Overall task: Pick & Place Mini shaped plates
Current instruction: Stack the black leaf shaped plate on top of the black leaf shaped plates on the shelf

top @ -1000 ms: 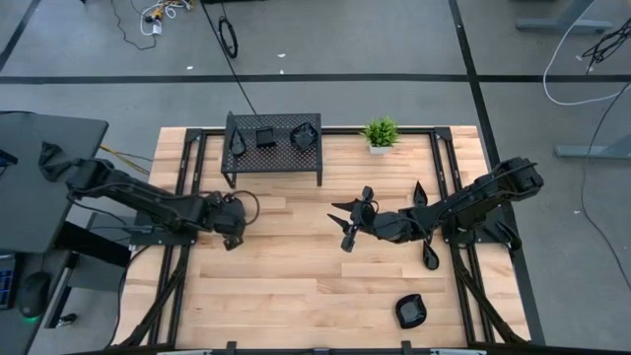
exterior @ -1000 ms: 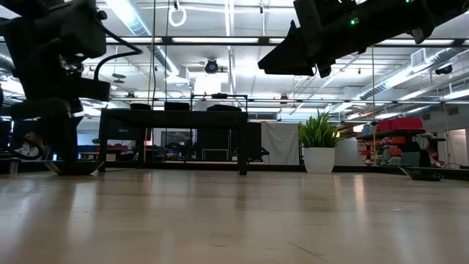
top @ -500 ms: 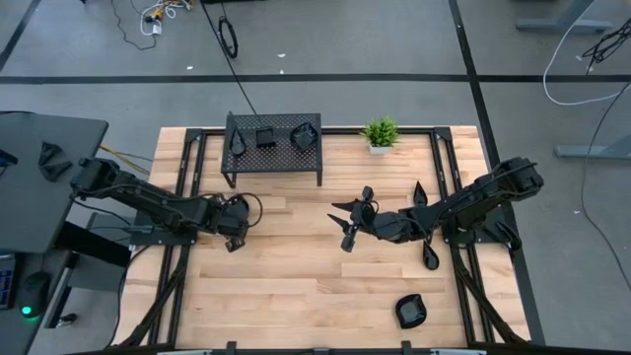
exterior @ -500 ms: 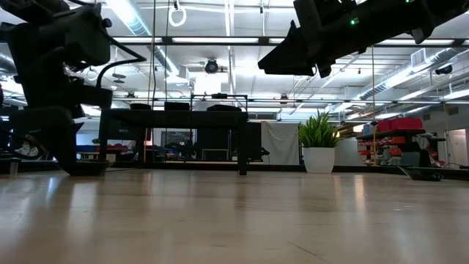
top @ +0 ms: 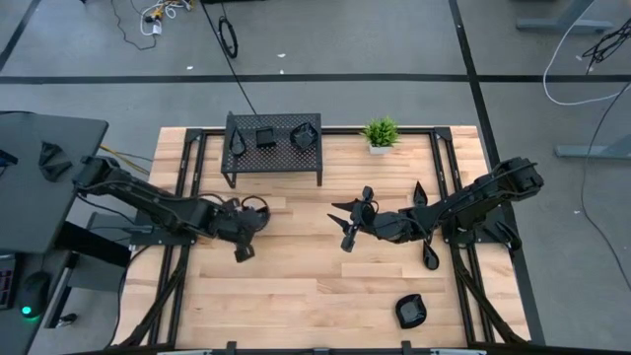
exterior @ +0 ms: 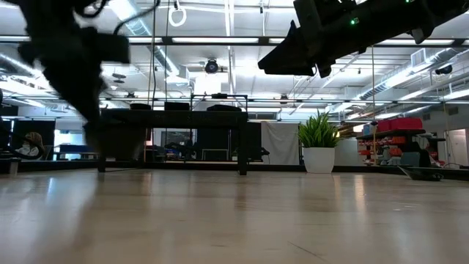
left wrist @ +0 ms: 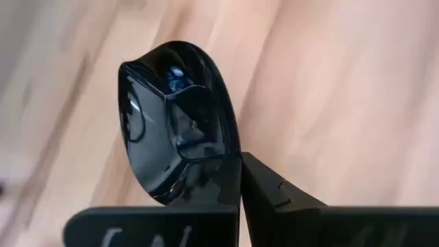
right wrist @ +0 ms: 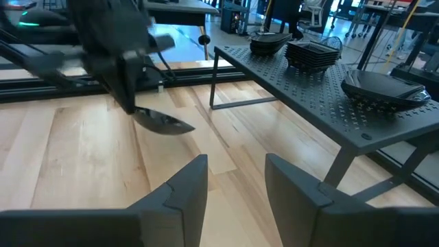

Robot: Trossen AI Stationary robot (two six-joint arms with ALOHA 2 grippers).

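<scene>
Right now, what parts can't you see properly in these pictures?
- Low view: the left gripper is a motion-blurred dark shape; its glossy black dish cannot be made out there.
- Left wrist view: the dish's lower edge hides behind the fingers.
- High view: dishes on the black perforated metal rack are too small to make out in detail.

Pale wood-plank tabletop (top: 296, 286) on a grey floor (top: 325, 49) crossed by dark tape lines, cables lying loose. Beyond the tabletop, long ceiling strip lights (exterior: 220, 40), exposed pipes, a dark desk (top: 39, 177) at one side.
</scene>
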